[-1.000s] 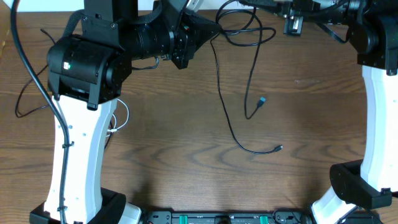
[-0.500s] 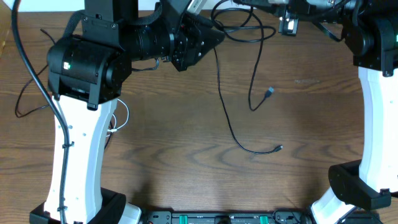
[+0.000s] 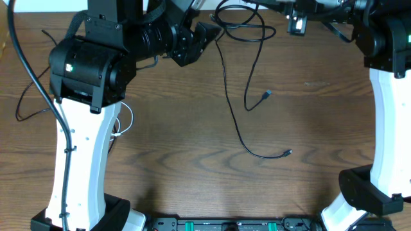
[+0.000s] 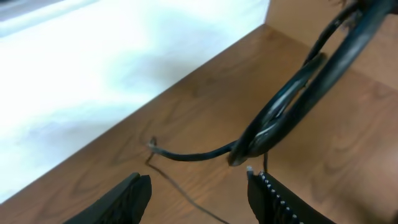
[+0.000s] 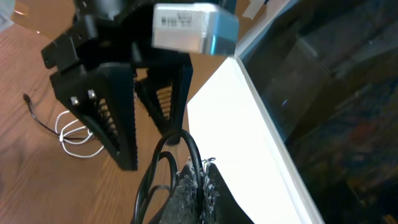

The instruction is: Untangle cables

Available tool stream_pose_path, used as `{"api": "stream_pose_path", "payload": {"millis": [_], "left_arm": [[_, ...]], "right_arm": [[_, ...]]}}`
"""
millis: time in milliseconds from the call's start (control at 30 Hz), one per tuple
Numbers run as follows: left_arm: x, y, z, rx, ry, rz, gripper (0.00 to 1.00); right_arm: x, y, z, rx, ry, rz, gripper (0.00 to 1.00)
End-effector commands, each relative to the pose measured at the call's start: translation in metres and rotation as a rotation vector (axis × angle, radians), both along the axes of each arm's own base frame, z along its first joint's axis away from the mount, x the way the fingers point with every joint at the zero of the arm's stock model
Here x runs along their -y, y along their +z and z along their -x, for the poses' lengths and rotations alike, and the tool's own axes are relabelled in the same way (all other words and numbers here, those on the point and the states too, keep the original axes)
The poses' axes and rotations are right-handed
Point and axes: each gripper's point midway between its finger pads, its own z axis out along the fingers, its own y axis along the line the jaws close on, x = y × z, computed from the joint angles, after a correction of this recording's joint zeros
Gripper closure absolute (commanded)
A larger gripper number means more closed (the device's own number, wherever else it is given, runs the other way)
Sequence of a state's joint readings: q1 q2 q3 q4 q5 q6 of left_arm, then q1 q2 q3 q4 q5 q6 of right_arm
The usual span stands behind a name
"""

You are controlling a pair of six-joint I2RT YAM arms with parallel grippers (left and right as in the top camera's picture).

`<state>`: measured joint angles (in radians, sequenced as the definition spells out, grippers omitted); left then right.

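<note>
Now: right pincer (image 5: 198, 183) clamped on black cable (image 3: 226, 96), which trails below it to the table (image 3: 321, 128); left pincer (image 4: 199, 182) apart, empty, loops just ahead. Risk: pulling up could cinch those loops tight.

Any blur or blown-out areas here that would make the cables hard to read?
Overhead: evenly lit, sharp, black cable clear on the wooden table. Left wrist: white surface blown out, the near cable loop soft. Right wrist: white strip glares, the dark panel shows nothing.
</note>
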<state>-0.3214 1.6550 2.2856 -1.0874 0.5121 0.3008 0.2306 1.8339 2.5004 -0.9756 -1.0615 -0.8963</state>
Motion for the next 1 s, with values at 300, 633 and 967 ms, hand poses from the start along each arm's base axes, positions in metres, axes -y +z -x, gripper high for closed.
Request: {"api": "stream_pose_path", "payload": {"millis": [300, 633, 967], "left_arm": [[0.012, 0.014, 0.001, 0.090, -0.102, 0.014, 0.45], [0.010, 0.010, 0.001, 0.077, -0.091, 0.004, 0.45], [-0.004, 0.004, -0.013, 0.087, 0.006, -0.053, 0.44]], "right_arm": [[-0.017, -0.015, -0.019, -0.065, 0.058, -0.030, 0.99], [-0.020, 0.001, -0.010, -0.052, 0.127, -0.080, 0.99], [-0.021, 0.006, -0.002, -0.075, 0.174, -0.103, 0.99]]}}
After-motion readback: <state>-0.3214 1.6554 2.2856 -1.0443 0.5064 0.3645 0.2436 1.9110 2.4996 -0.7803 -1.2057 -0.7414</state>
